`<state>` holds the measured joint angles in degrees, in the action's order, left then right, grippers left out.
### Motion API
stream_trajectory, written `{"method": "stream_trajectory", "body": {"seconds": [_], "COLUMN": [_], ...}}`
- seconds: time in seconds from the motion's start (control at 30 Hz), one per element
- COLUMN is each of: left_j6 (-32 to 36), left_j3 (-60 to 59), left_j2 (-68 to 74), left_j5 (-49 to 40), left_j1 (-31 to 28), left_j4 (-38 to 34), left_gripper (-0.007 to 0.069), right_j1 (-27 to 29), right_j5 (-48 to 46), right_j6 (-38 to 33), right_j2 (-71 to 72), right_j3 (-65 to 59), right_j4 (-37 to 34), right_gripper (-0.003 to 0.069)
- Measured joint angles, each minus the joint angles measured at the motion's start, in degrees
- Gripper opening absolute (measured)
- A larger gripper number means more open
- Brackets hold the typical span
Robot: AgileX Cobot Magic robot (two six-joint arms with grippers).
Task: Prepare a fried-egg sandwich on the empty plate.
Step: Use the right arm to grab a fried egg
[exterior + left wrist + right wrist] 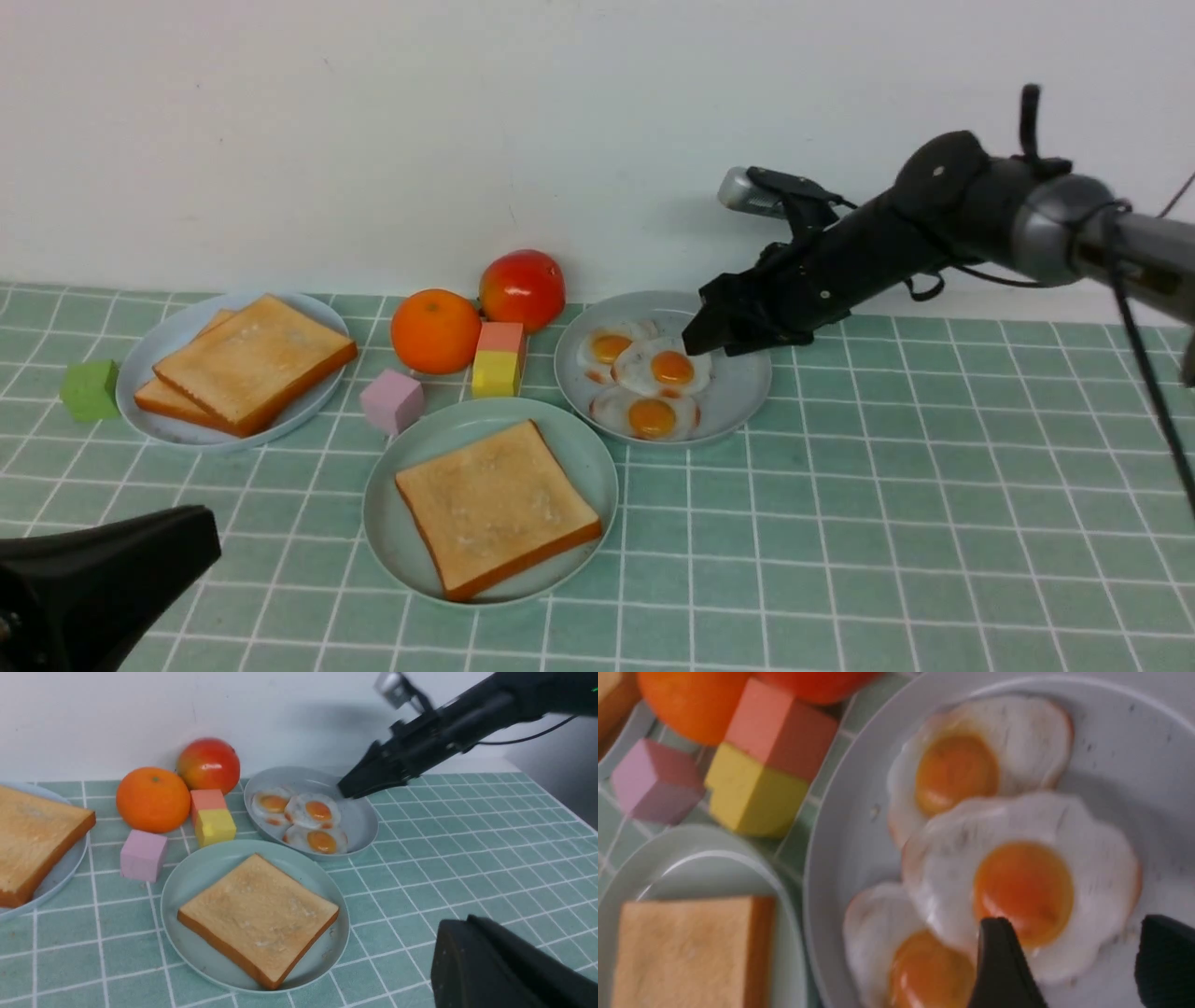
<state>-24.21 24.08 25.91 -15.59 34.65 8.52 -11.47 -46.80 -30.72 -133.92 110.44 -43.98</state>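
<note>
The mint-green plate (571, 455) sits front centre and carries one golden toast slice (495, 509). Behind it to the right, a blue-grey plate (744, 385) holds three fried eggs. The topmost egg (667, 367) overlaps the other two. My right gripper (696, 342) hovers open over that plate's far right side. In the right wrist view the right gripper (1076, 926) straddles the rim of that top egg (1017, 882), and I cannot tell whether it touches. My left gripper (201, 537) is shut on nothing, high at the front left and away from the plates.
A second blue-grey plate (154, 341) at the left holds two stacked toast slices (252, 359). Between the plates are an orange (435, 329), a red fruit (522, 287), a pink-and-yellow block stack (499, 359) and a pink cube (392, 399). A green cube (90, 389) lies far left. A white wall stands behind.
</note>
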Motion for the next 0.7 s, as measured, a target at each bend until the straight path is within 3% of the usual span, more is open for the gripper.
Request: {"method": "stream_trajectory", "body": {"seconds": [0.7], "left_j6": [-0.2], "left_j3": [-0.1], "left_j2": [0.0], "left_j5": [0.1], "left_j1": [0.0], "left_j4": [-2.5], "left_gripper": [-0.0013], "right_j1": [0.0], "right_j5": [0.7], "right_j6": [0.0], "right_j2": [-3.9], "right_j3": [3.0], "right_j4": [-0.3], "right_gripper": [0.0400]}}
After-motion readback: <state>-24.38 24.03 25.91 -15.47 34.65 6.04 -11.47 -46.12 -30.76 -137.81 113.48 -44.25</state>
